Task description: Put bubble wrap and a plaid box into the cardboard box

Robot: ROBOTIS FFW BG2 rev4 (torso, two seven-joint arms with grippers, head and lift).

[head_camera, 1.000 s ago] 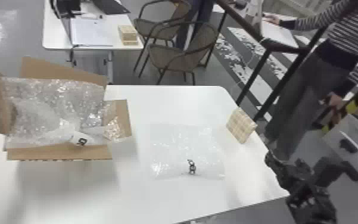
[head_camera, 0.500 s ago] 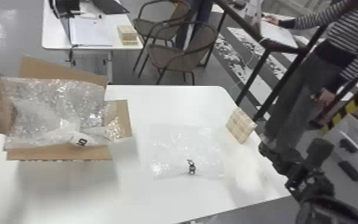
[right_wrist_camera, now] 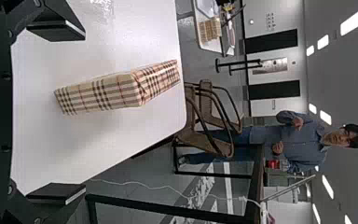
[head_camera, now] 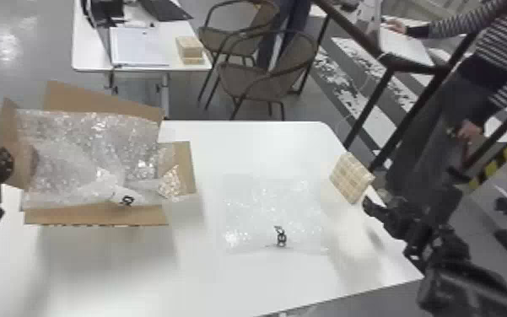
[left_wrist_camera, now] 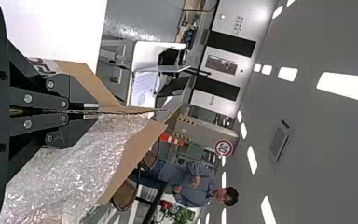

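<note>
Plaid box (head_camera: 351, 178) pickup in hand; next: R fingers (right_wrist_camera: 59, 30) advance, close on it, lift, carry to carton (head_camera: 96, 216).
Box nr. table (head_camera: 239, 278) R edge; R fingers spread, prob. not touching (murky in head view). L fingers (left_wrist_camera: 39, 99) pinch carton flap (head_camera: 14, 147). 1 wrap (head_camera: 87, 147) in carton, 1 (head_camera: 273, 210) on table. Vs. earlier: R arm closer to box.

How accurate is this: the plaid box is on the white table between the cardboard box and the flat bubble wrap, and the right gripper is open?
Not between: the head view shows the plaid box to the right of both the cardboard box and the flat bubble wrap, on the white table. The right gripper is open.
</note>
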